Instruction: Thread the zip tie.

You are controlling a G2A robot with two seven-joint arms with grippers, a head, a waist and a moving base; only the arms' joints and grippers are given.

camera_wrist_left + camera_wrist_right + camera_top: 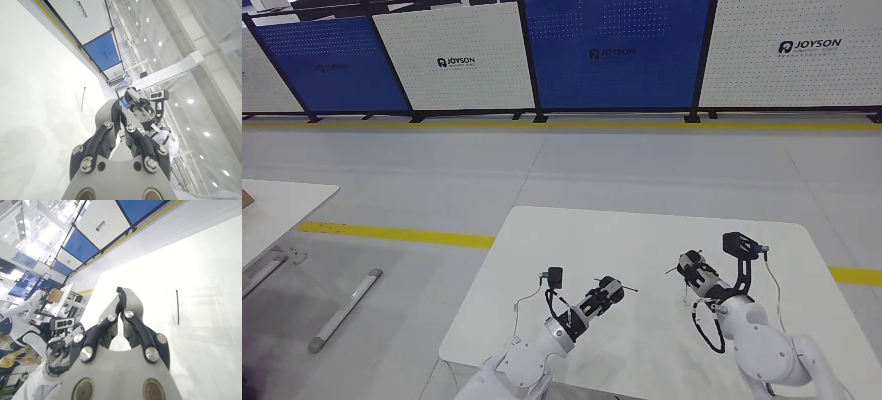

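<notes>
A thin black zip tie (83, 98) lies flat and straight on the white table (642, 235), its small head at one end. The right wrist view has the zip tie (177, 307) lying a short way beyond and to the side of my right gripper (119, 298). That gripper hovers above the table with its fingers pressed together and another thin black zip tie between them. My left gripper (118, 111) is also shut on a zip tie, off to the side of the one on the table. In the top view, my left gripper (613, 287) and right gripper (685, 265) sit side by side over the near half of the table.
A faint clear rectangular sheet (200, 315) lies on the table, and the zip tie rests along its edge. Blue and white partition panels (612, 55) stand far behind. Another white table (272, 205) is off to the left.
</notes>
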